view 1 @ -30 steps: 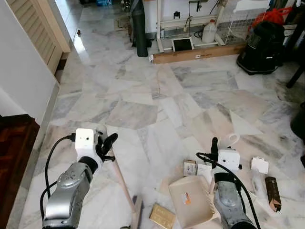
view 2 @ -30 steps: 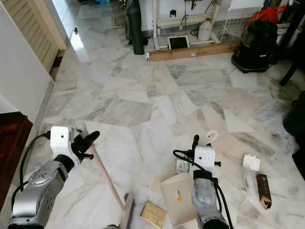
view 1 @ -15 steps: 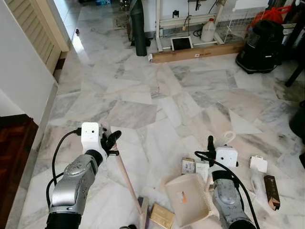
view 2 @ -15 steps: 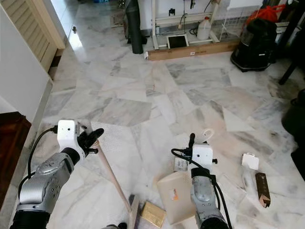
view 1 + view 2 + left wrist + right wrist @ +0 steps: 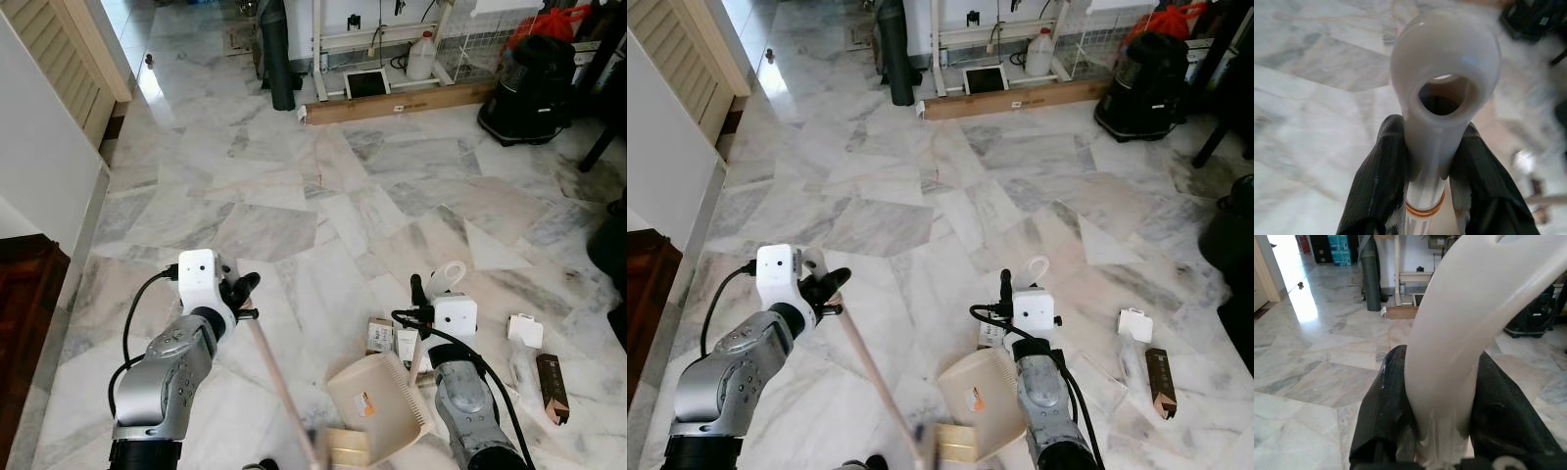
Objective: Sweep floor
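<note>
we have the left gripper [image 5: 238,294] clamped on the broom handle [image 5: 279,387], its long axis slanting down toward the dustpan [image 5: 377,409], held tilted on the marble floor [image 5: 294,186] by the clenched right gripper [image 5: 423,315]; small box [image 5: 345,447] lies between.

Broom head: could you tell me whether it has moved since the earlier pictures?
Yes. The broom head has swept toward the robot's right, nearer the small cartons lying on the floor.

Black vacuum cleaner [image 5: 534,83], white jug [image 5: 420,57]
</note>
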{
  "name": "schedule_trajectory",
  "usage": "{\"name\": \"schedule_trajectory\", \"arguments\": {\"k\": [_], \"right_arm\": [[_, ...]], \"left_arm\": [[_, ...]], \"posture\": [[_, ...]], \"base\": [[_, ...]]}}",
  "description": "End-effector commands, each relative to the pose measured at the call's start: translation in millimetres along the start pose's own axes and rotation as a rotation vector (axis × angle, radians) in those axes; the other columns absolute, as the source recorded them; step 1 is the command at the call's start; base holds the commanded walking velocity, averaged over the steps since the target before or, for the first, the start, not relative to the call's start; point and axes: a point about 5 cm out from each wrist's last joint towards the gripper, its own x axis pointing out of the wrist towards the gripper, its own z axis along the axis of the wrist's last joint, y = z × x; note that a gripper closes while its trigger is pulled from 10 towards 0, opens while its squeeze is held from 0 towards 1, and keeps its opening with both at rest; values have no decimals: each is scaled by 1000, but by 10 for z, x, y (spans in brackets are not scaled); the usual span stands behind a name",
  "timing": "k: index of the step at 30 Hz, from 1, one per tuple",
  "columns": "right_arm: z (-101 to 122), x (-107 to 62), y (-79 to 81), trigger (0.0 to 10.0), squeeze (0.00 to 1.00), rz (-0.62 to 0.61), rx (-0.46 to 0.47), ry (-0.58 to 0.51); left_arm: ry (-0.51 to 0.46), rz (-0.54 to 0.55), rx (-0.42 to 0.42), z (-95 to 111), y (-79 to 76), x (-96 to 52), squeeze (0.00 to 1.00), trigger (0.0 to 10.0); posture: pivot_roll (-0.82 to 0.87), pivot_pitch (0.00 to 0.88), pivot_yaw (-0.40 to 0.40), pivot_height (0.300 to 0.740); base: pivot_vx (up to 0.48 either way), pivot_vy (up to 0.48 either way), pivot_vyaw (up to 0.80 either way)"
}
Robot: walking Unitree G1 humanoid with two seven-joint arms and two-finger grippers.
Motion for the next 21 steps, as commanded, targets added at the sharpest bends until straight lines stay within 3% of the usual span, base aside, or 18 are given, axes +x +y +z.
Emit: {"name": "schedule_trajectory", "arguments": {"k": [1,4,12,21], "right_arm": [[-170,-119,82,10000,0,9,51,95],[-183,-129,76,10000,0,11,55,104],[-177,-107,46,10000,0,-21,96,113],[-174,-68,13,10000,0,-75,175,134]], "left_arm": [[-10,-25,-41,46,-45,19,0,10000],[-63,-49,-102,133,-121,36,0,10000],[-171,-59,-139,303,-137,20,0,10000],[-172,-58,-136,266,-124,7,0,10000]], "posture": [[6,160,82,740],[6,158,81,740],[9,150,82,740],[15,143,82,740]], "base": [[0,0,0],[0,0,0],[0,0,0],[0,0,0]]}}
